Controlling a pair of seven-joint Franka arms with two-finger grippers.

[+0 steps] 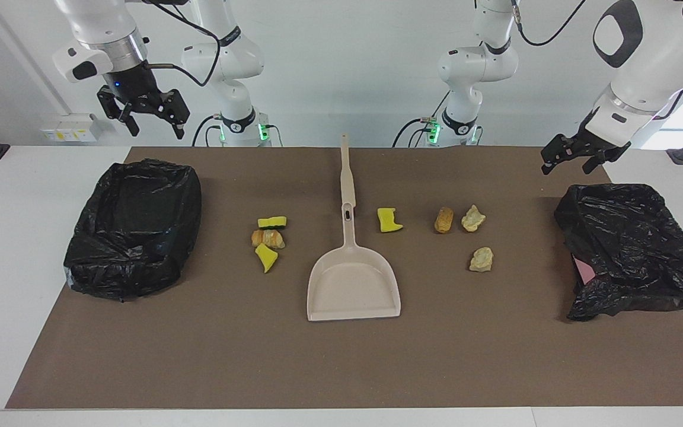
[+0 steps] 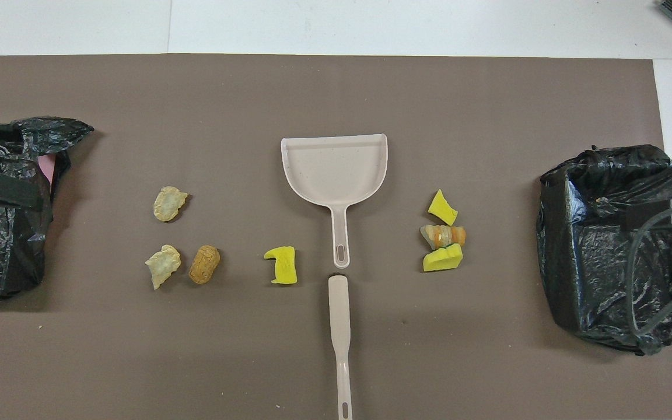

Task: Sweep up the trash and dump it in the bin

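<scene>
Lying outside both bins (image 1: 134,228) (image 1: 632,249), trash (image 1: 388,220) surrounds empty dustpan (image 1: 353,290).

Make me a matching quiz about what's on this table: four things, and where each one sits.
Things:
1. dustpan
2. brush
3. lone yellow sponge chunk
4. black-bagged bin with pink showing

Places:
A. at the left arm's end of the table
B. end to end with the dustpan's handle, nearer to the robots
C. mid-mat, its scoop pointing away from the robots
D. beside the dustpan's handle

Pairs: 1-C, 2-B, 3-D, 4-A
</scene>
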